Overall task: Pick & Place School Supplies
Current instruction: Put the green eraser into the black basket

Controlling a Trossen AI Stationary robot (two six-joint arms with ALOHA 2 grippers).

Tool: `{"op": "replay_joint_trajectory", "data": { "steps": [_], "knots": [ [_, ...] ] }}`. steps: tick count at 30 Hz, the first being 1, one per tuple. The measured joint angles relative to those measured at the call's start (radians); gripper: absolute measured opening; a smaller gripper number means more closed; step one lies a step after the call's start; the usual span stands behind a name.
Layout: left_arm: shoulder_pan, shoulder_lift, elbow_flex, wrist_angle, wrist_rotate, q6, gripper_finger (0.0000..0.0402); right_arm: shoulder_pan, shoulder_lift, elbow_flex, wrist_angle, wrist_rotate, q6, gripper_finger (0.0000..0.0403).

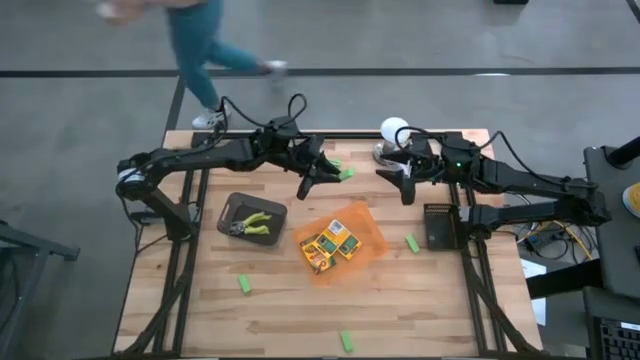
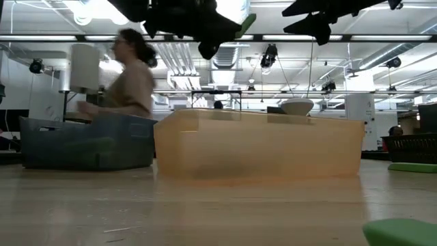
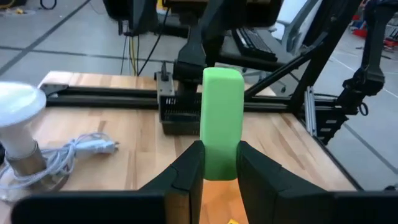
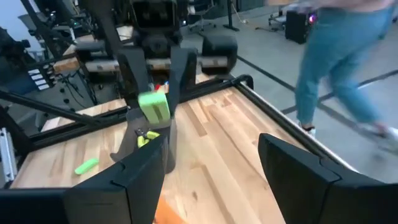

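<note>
Green and stubby, a school-supply piece point(image 3: 221, 124) stands clamped between the narrowed jaws of the left gripper point(image 1: 325, 176), its lower end pinched by the two dark fingers point(image 3: 186, 171) and most of its length rising clear above them. The arm holds it aloft beyond the far edge of the orange tray point(image 1: 372, 236), where yellow-and-green crayon boxes point(image 1: 330, 245) already lie.

Opposite, the right gripper point(image 1: 405, 180) waits with its jaws spread wide and nothing between them, the white lamp point(image 1: 394, 131) just behind it. More green pieces point(image 1: 244, 285) lie loose on the wooden table point(image 1: 280, 310), well apart from either set of jaws, and one pair of lime-green-handled pliers rests in a dark bin point(image 1: 229, 208).

The piece looks light, rigid and smooth-sided, so the grip near one end seems adequate, though a slick surface could let it pivot; a hold nearer its middle would likely be steadier. The crayon boxes look like thin card, best taken across their short sides without crushing.

No brand or lettering on any item can be read.
</note>
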Motion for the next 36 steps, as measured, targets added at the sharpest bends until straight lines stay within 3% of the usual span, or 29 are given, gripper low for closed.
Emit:
{"op": "replay_joint_trajectory", "data": {
  "steps": [10, 19, 25, 36],
  "knots": [
    [-0.002, 0.0, -0.096, 0.179, -0.004, -0.003, 0.0085, 0.0, 0.099, 0.0, 0.042, 0.0, -0.02, 0.0238],
    [0.0, 0.0, -0.099, 0.182, -0.01, -0.002, 0.0085, 0.0, 0.217, 0.0, 0.237, -0.013, -0.026, 0.0237],
    [0.0, 0.0, -0.099, 0.182, -0.011, -0.003, 0.0085, 0.0, 0.277, 0.0, 0.263, -0.112, -0.026, 0.0239],
    [0.0, 0.0, -0.099, 0.186, -0.01, -0.004, 0.0085, 0.0, 0.315, -0.001, 0.376, -0.115, -0.028, 0.0237]
  ]
}}
